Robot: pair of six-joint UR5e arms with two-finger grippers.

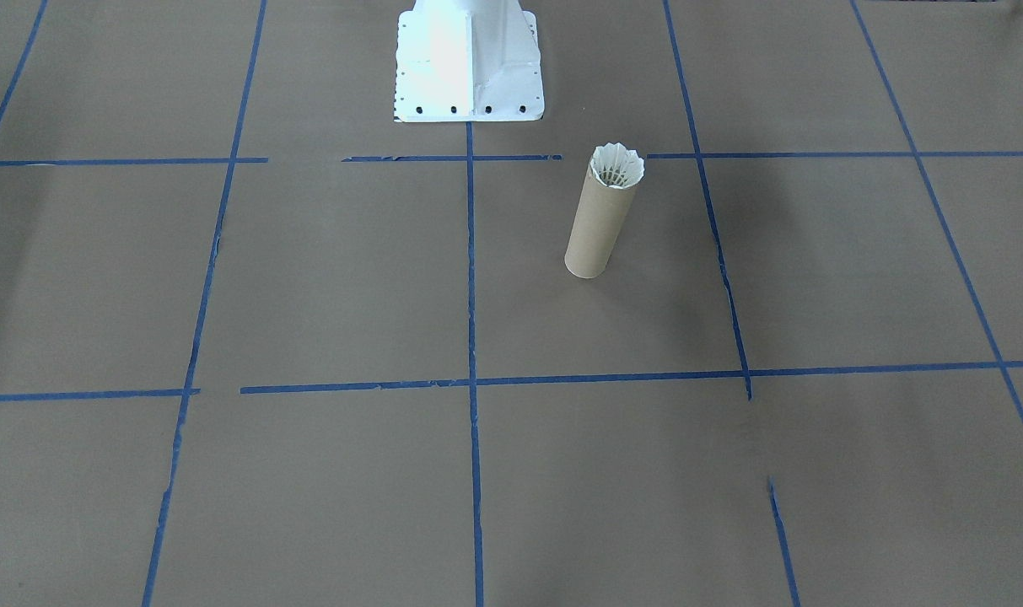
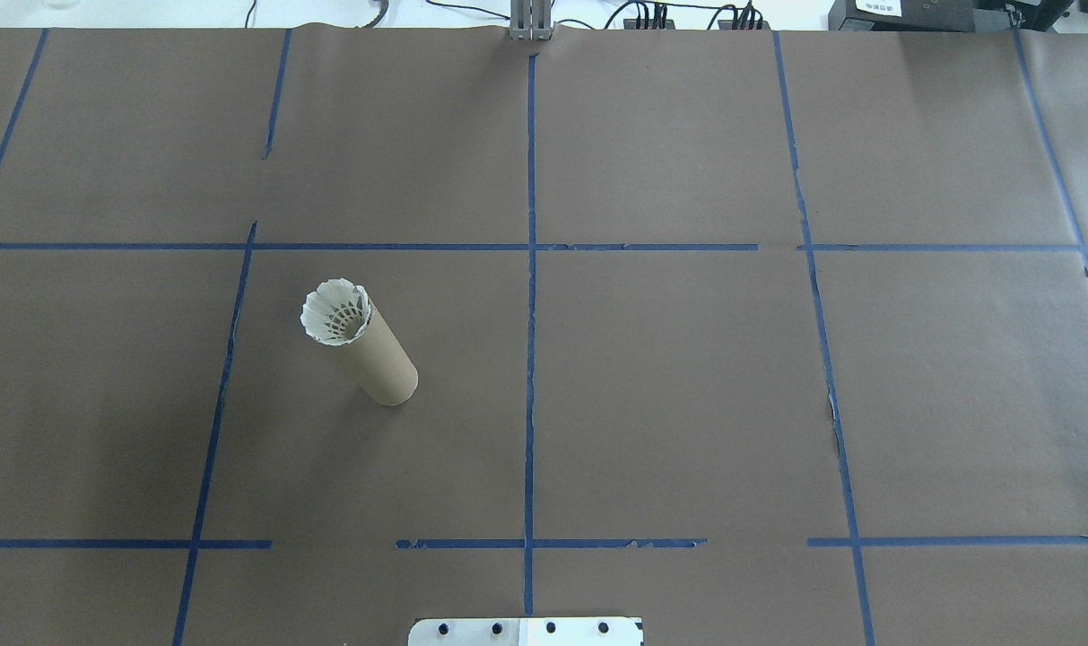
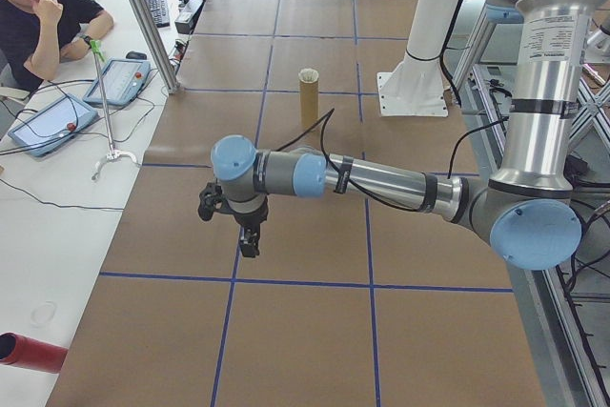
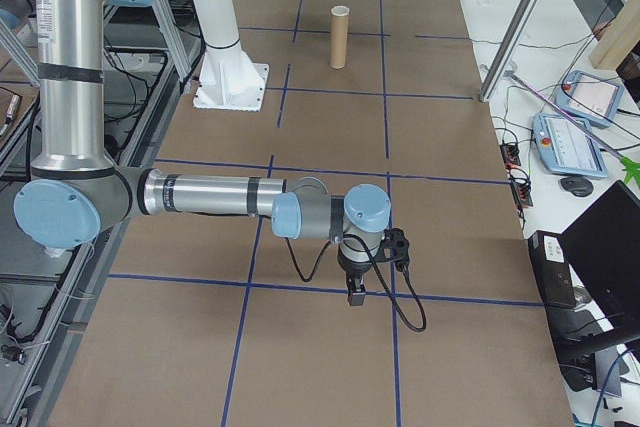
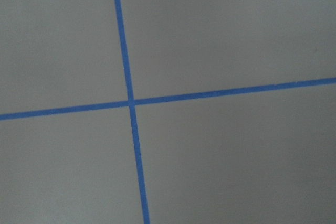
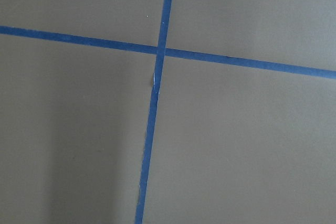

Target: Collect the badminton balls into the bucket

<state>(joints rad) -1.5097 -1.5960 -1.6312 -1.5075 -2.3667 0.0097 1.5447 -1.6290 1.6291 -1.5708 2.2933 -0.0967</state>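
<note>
1. The shuttlecock (image 2: 335, 311) is sitting feathers-up in the mouth of the tube (image 2: 378, 359), which is standing upright on the brown paper table (image 2: 687, 404), on the robot's left half.
2. The tube's long axis is pointing straight up, so any coming move would be meeting it from above.
3. The left gripper (image 3: 246, 235) is hanging over the table's left end, well apart from the tube (nearer than the other arm, by my judgement).
4. The right gripper (image 4: 356, 292) is hovering at the opposite end.
5. Both show only in side views; neither is holding anything, but I cannot tell how their jaws stand.
</note>
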